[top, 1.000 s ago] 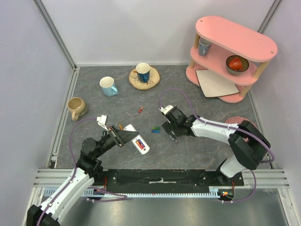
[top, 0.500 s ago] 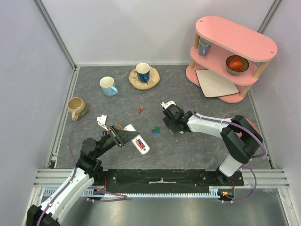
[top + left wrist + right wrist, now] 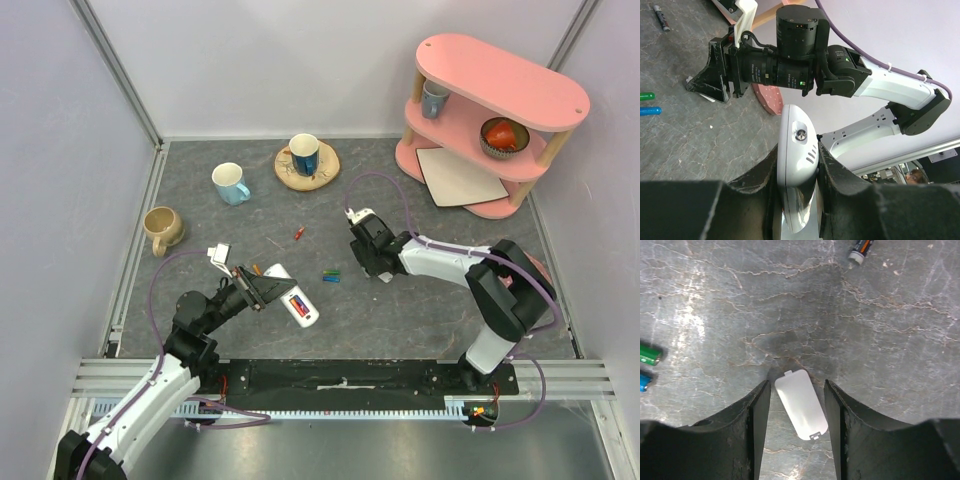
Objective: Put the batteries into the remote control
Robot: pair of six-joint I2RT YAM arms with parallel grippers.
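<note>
Jaws of right gripper [image 3: 798, 386] narrowed, open astride white cover [image 3: 801, 407], left gripper [image 3: 798, 154] clamping remote control [image 3: 796, 132].

Bright, even light; soft shadow before the right hand [image 3: 797, 386].

Top external: table [image 3: 430, 320] viewed from above, behind the arm bases.
Left wrist: raised, aimed sideways at right arm [image 3: 880, 85].
Right wrist: aimed straight down, close.
Shared: green battery [image 3: 645, 96], blue battery [image 3: 650, 110].

Grey marbled table [image 3: 420, 310] with batteries [image 3: 650, 354], white cover plate [image 3: 801, 404], tan mug [image 3: 163, 228], blue mug [image 3: 231, 183], coaster [image 3: 325, 175], pink shelf [image 3: 500, 85].
</note>
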